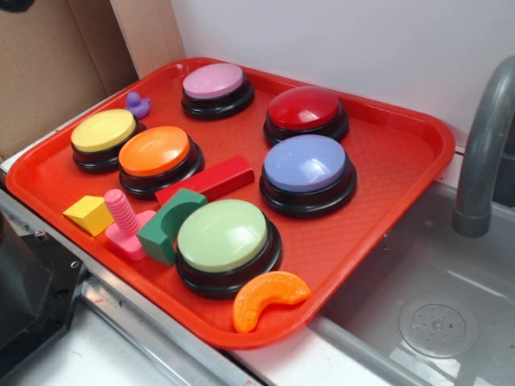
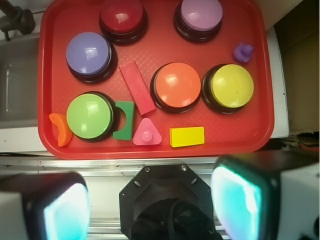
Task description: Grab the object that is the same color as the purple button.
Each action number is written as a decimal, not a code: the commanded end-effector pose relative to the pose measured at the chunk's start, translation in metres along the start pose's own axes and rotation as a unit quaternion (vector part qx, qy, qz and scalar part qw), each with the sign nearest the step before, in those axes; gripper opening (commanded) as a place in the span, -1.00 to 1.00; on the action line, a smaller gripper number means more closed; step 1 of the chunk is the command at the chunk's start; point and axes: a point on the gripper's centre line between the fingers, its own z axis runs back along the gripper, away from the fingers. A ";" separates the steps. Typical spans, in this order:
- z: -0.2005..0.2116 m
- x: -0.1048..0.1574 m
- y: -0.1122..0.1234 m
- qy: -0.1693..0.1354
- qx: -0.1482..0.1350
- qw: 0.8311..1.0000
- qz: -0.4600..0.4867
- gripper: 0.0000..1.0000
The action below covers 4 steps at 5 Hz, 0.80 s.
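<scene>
Nearest the wrist camera, the gripper (image 2: 147, 200) hung above the tray's near edge with its two pads spread wide apart and nothing between them. Far from it, the purple duck (image 2: 243, 52) sat upright at the tray's back left as the exterior view showed it (image 1: 138, 104), just beside the yellow button (image 1: 104, 133) and near the mauve button (image 1: 214, 84), touching neither. Across the red tray (image 1: 386, 145), well apart from the duck, the periwinkle button (image 1: 306, 166) stood in front of the red button (image 1: 306, 110). Between them lay the orange button (image 1: 154, 153) and a red block (image 1: 216, 180). Toward the front sat the green button (image 1: 223, 236), a green arch (image 1: 167, 226), a pink screw toy (image 1: 123, 221), a yellow wedge (image 1: 89, 214) and an orange slice (image 1: 265, 298).
</scene>
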 end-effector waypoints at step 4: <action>-0.030 0.058 0.045 -0.051 0.012 0.978 0.204 1.00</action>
